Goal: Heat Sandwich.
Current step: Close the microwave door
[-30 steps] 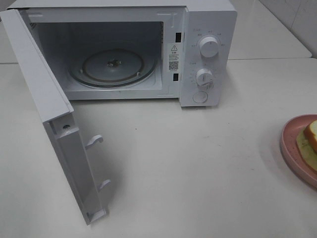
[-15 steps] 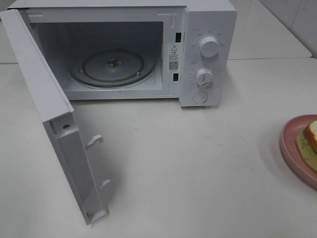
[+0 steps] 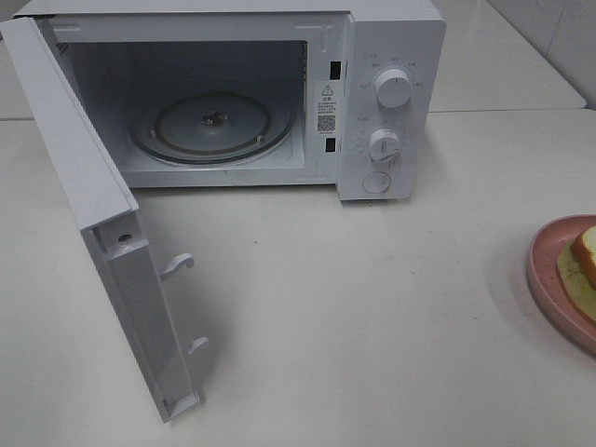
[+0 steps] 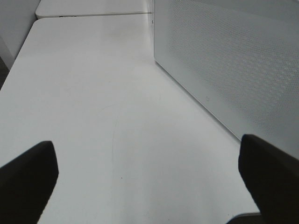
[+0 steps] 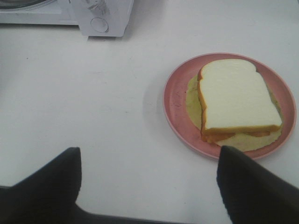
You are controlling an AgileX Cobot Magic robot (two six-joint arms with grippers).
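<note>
The sandwich [image 5: 236,95], white bread with a golden-brown crust over a pale green layer, lies on a round pink plate [image 5: 175,107]. In the high view only a sliver of the sandwich [image 3: 585,261] and plate [image 3: 540,270] shows at the right edge. My right gripper [image 5: 152,186] is open above the table, short of the plate, with nothing between its fingers. My left gripper [image 4: 149,186] is wide open and empty over bare table beside the microwave door [image 4: 233,60]. Neither gripper appears in the high view.
The white microwave [image 3: 391,56] stands at the back with its door [image 3: 102,214] swung out to the left toward the front. Its glass turntable [image 3: 212,126] carries nothing. Two knobs [image 3: 391,88] sit on its right panel. A table seam runs behind it.
</note>
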